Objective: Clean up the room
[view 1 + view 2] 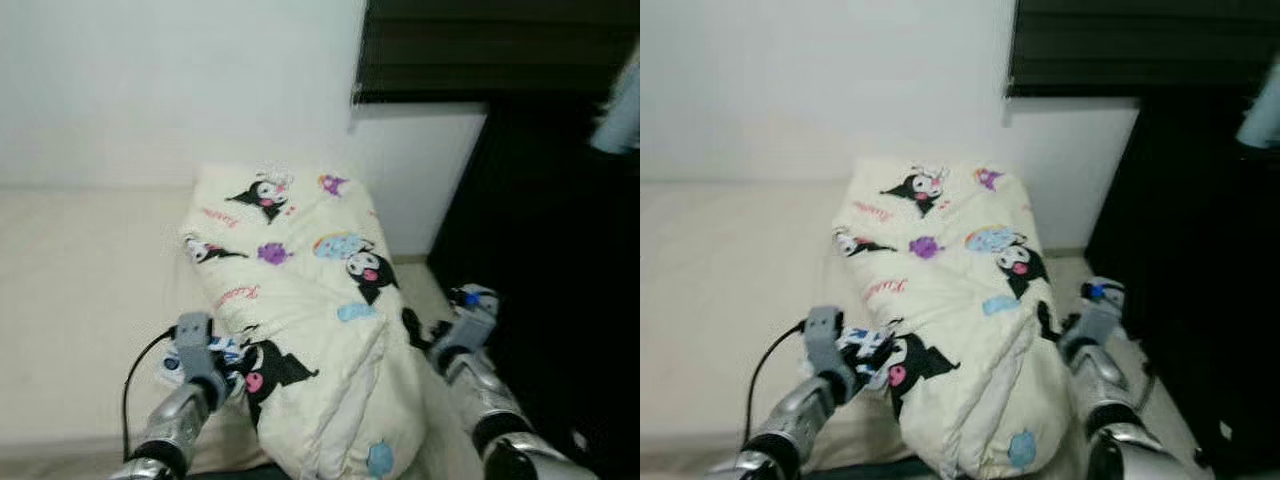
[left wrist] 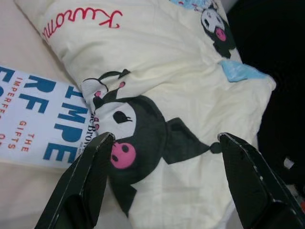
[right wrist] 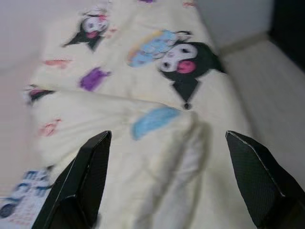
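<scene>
Quilt point(image 1: 300, 300) — a cream folded one printed with black cartoon characters — lies on the bed point(image 1: 70, 300), its long axis running away from the robot toward the white wall point(image 1: 150, 80). It sits between the two arms: the left gripper point(image 2: 162, 143) is at its near left edge, fingers spread wide with nothing between them, and the right gripper point(image 3: 167, 138) hangs at its near right side, fingers likewise apart. Both look about equally close, so I'd guess a two-armed hold comes next. The left wrist view picks up a white book with blue lettering point(image 2: 33, 119) tucked beside the quilt, just off the left finger — the head views barely hint at it.
</scene>
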Robot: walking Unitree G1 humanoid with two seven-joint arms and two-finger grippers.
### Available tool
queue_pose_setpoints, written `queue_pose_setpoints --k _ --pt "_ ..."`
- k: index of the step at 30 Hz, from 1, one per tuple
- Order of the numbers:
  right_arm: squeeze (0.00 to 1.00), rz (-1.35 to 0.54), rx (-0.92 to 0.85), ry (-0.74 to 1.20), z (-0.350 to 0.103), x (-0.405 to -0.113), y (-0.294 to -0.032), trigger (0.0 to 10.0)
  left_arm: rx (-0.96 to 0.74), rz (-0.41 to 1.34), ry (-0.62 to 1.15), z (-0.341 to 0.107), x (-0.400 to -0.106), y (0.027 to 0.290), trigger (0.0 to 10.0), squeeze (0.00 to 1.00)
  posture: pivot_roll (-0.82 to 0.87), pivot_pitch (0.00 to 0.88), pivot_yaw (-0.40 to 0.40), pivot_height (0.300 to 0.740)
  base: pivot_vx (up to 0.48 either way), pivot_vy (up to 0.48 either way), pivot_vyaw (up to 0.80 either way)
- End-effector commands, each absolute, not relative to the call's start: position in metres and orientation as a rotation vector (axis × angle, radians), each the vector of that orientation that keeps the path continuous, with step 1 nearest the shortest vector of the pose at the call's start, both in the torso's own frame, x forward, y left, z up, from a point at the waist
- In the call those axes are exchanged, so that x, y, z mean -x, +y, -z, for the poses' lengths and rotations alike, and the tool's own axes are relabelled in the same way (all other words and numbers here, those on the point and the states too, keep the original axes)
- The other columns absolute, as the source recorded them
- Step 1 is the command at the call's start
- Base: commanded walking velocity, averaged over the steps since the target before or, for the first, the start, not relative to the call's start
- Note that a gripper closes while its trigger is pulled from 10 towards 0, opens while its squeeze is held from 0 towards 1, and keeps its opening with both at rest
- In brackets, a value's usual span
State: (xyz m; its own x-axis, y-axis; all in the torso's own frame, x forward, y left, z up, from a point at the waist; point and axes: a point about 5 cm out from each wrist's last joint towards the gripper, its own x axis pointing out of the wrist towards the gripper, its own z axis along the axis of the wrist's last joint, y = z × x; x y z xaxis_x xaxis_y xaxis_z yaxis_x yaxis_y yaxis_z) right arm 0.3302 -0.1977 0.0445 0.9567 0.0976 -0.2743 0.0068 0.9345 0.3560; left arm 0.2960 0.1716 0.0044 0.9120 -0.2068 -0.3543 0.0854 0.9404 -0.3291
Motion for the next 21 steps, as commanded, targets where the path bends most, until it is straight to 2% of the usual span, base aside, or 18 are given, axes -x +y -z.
queue_pose_setpoints --k 1,6,7,8,10,16,17,18,21 --pt "0.00 -0.059 -0.365 0.262 -0.051 -0.334 -0.200 10.0 0.339 0.142 0.358 -0.014 -0.305 0.172 10.0 0.00 -0.12 0.000 -0.003 0.740 0.000 0.000 -0.71" --pt "0.00 -0.084 -0.364 0.233 -0.059 -0.340 -0.197 10.0 0.379 0.116 0.327 -0.021 -0.311 0.176 10.0 0.00 -0.12 0.000 -0.002 0.740 0.000 0.000 -0.71" --pt "0.00 -0.087 -0.363 0.224 -0.062 -0.342 -0.196 10.0 0.434 0.094 0.314 -0.024 -0.314 0.177 10.0 0.26 -0.12 0.000 -0.003 0.740 0.000 0.000 -0.69" --pt "0.00 -0.088 -0.362 0.219 -0.063 -0.343 -0.195 10.0 0.495 0.057 0.309 -0.025 -0.316 0.179 10.0 1.00 -0.11 0.000 -0.005 0.740 0.000 0.000 0.00" --pt "0.00 -0.104 -0.353 0.216 -0.064 -0.344 -0.190 10.0 0.597 -0.017 0.311 -0.024 -0.316 0.182 10.0 1.00 -0.11 0.000 -0.005 0.740 0.000 0.000 0.00" --pt "0.00 -0.153 -0.336 0.265 -0.059 -0.343 -0.179 10.0 0.748 -0.217 0.327 -0.018 -0.312 0.199 10.0 1.00 -0.12 0.000 -0.003 0.740 0.000 0.000 0.00" --pt "0.00 -0.165 -0.332 0.263 -0.060 -0.344 -0.177 10.0 0.772 -0.249 0.328 -0.017 -0.311 0.203 10.0 0.04 -0.12 0.000 -0.003 0.735 0.000 0.000 0.00" --pt "0.00 -0.175 -0.323 0.255 -0.061 -0.344 -0.176 10.0 0.803 -0.278 0.324 -0.016 -0.309 0.207 10.0 0.00 -0.12 0.000 -0.004 0.730 0.000 0.000 0.00" --pt "0.00 -0.182 -0.319 0.237 -0.063 -0.345 -0.175 10.0 0.833 -0.298 0.322 -0.014 -0.308 0.211 10.0 0.00 -0.11 0.000 -0.002 0.720 0.000 0.000 0.00"
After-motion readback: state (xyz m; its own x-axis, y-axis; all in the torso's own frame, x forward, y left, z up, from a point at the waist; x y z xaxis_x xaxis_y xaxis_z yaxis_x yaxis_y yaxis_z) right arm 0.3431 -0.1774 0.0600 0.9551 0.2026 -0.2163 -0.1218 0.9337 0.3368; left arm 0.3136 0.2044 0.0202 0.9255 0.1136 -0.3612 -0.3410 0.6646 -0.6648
